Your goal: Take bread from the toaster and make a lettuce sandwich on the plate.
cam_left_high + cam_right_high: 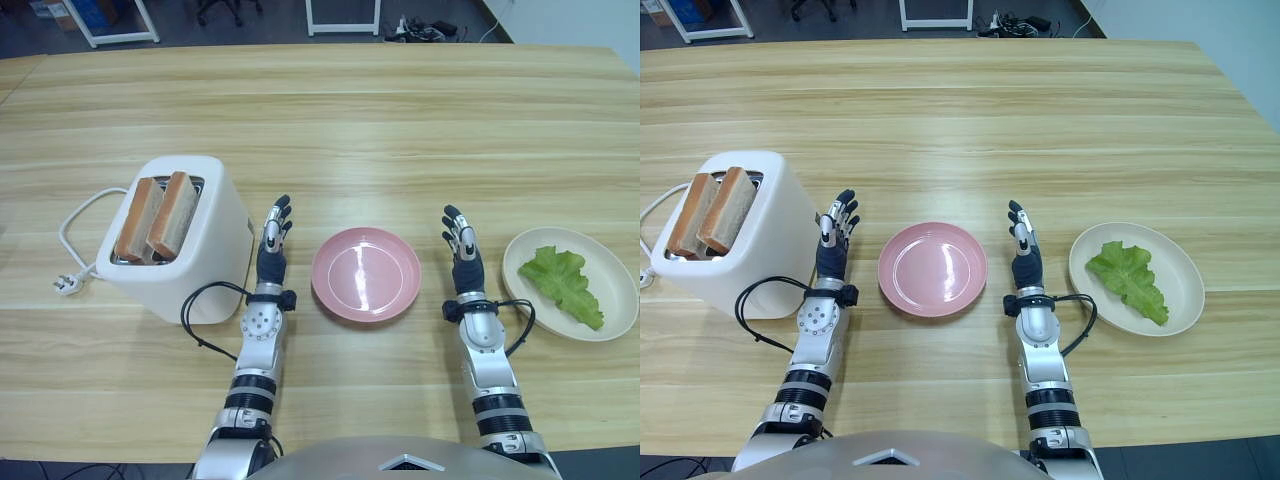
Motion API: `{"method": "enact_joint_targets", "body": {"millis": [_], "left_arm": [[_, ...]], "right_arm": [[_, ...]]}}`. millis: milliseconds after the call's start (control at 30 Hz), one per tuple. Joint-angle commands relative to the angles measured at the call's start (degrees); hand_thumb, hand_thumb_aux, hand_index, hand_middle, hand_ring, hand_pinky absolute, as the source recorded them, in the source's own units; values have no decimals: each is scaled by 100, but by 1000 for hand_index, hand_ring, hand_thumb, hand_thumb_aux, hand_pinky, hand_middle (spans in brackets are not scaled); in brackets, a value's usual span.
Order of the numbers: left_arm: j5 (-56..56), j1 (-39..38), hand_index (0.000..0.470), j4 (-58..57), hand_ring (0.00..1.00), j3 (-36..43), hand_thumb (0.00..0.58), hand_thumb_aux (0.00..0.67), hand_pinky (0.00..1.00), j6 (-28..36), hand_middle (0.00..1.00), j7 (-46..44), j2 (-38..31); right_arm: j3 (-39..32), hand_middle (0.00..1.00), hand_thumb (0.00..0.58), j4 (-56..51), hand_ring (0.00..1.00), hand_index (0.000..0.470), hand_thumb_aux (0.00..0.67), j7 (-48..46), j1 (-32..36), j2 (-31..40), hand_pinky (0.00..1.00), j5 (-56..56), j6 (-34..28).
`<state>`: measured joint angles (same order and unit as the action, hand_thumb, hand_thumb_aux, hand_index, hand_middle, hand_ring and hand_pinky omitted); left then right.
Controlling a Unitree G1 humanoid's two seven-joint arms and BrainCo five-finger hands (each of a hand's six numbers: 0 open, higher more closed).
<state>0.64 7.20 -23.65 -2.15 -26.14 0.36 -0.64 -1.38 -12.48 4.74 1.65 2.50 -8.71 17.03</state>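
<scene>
A white toaster stands at the left of the wooden table with two slices of bread upright in its slots. An empty pink plate lies in the middle near the front. A green lettuce leaf rests on a cream plate at the right. My left hand is flat and open between the toaster and the pink plate, holding nothing. My right hand is open between the pink plate and the cream plate, also holding nothing.
The toaster's white cord and plug trail off its left side on the table. The far half of the table is bare wood. Beyond its far edge stand chair and frame legs and some cables on the floor.
</scene>
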Motion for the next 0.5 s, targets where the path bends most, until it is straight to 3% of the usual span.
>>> {"method": "enact_joint_targets", "body": {"millis": [33, 267, 333, 367, 433, 500], "left_arm": [[-81, 27, 0, -51, 0, -30, 0, 0, 0, 49, 0, 128, 25], [-182, -9, 0, 112, 0, 65, 0, 0, 0, 66, 0, 238, 76], [375, -433, 0, 1475, 0, 294, 0, 0, 0, 455, 0, -153, 163], [844, -742, 0, 2747, 0, 584, 0, 0, 0, 730, 0, -373, 80], [2343, -1125, 0, 5290, 0, 921, 0, 0, 0, 1415, 0, -564, -400], [3952, -1207, 0, 6967, 0, 588, 0, 0, 0, 1739, 0, -443, -1116]], "right_arm": [[-39, 0, 0, -73, 0, 0, 0, 7, 44, 4, 0, -33, -33], [-28, 0, 0, -78, 0, 0, 0, -81, 17, -31, 0, 95, 30], [-19, 0, 0, -99, 0, 0, 0, -78, 32, -54, 0, 126, 20], [-9, 0, 0, -118, 0, 0, 0, -77, 38, -59, 0, 139, 13], [0, 0, 0, -170, 0, 0, 0, -49, 44, -81, 0, 141, 25], [-11, 0, 0, -237, 0, 0, 0, -18, 61, -128, 0, 142, 43]]}}
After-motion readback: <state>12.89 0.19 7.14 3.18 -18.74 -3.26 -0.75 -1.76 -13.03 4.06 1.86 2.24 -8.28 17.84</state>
